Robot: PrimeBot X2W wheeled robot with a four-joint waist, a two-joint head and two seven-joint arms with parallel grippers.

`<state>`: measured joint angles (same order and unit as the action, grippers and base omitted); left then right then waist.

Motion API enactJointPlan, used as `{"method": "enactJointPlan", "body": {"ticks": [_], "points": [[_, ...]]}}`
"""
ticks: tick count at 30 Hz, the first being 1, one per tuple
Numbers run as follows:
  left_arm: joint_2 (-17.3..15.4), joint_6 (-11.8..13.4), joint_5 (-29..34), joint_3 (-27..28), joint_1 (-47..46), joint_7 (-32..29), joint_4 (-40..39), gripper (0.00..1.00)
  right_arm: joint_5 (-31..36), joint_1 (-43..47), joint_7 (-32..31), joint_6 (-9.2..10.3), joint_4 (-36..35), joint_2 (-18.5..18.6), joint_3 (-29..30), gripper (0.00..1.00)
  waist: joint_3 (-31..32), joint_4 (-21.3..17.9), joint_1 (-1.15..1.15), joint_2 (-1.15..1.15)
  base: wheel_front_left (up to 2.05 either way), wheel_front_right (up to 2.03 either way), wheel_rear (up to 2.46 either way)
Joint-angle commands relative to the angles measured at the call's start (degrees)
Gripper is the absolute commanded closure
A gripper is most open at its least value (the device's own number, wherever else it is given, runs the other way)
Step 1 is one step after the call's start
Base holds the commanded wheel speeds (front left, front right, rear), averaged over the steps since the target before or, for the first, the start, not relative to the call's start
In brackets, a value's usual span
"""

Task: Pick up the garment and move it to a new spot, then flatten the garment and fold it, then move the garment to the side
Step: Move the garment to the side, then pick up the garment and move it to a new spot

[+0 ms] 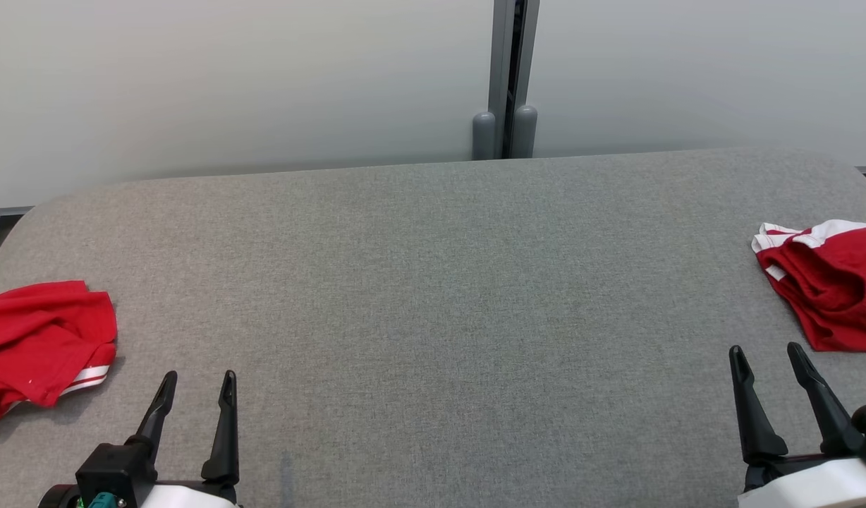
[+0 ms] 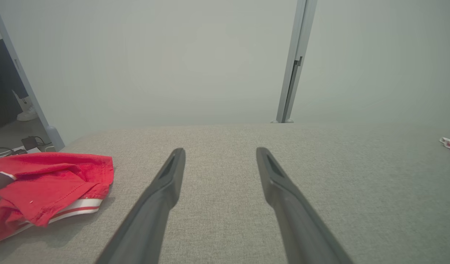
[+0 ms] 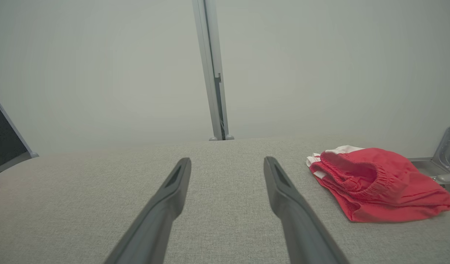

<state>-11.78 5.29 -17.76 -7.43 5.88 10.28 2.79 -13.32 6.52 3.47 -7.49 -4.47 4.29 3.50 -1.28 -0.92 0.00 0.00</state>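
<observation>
Two red garments with white stripes lie on the grey fabric table (image 1: pixel 433 296). One garment (image 1: pixel 41 342) (image 2: pixel 45 190) is crumpled at the left edge, left of my left gripper (image 1: pixel 197 381) (image 2: pixel 220 152). The other garment (image 1: pixel 828 282) (image 3: pixel 375 179), with an elastic waistband, is bunched at the right edge, just beyond and right of my right gripper (image 1: pixel 764 353) (image 3: pixel 227 161). Both grippers hover low at the near edge, open, with nothing between their fingers and touching no cloth.
A pale wall stands behind the table, with a grey vertical post (image 1: pixel 507 77) at its middle. In the left wrist view, floor with cables (image 2: pixel 12 146) lies past the table's left end. A metal frame (image 3: pixel 446 154) sits beyond the right end.
</observation>
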Motion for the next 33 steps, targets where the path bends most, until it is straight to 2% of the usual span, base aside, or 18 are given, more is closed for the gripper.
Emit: {"method": "enactJointPlan", "body": {"ticks": [1,13,16,22,33], "points": [[-0.4,0.1,-0.4,0.0,0.0,0.1,0.1,0.00,0.3,0.5,-0.2,-0.02,-0.2,0.2,0.5,0.00,0.0,0.0,0.00,0.00,0.00,0.00,0.00],[-0.4,0.1,-0.7,-0.5,-1.3,0.4,1.0,0.00,0.9,0.3,-0.3,-0.02,-0.3,-0.1,0.9,0.00,0.0,0.5,0.00,0.00,0.00,0.00,0.00],[0.2,0.0,-1.3,-0.7,-2.1,0.8,1.2,0.00,0.9,0.4,0.1,-0.02,-0.9,-0.1,1.5,0.00,-0.4,1.6,0.00,0.00,0.00,0.00,0.00],[1.0,-0.6,-1.7,-1.2,-4.5,1.8,2.6,0.00,0.6,0.9,-0.2,-0.02,-2.7,-0.5,1.8,0.00,-1.8,6.8,0.00,0.00,0.00,0.00,0.00],[3.4,-1.4,-2.0,-1.5,-8.4,4.2,6.4,0.00,0.9,0.9,-2.0,-0.02,-5.2,-1.0,0.6,0.00,-2.3,18.5,0.00,0.00,0.00,0.00,0.00]]}}
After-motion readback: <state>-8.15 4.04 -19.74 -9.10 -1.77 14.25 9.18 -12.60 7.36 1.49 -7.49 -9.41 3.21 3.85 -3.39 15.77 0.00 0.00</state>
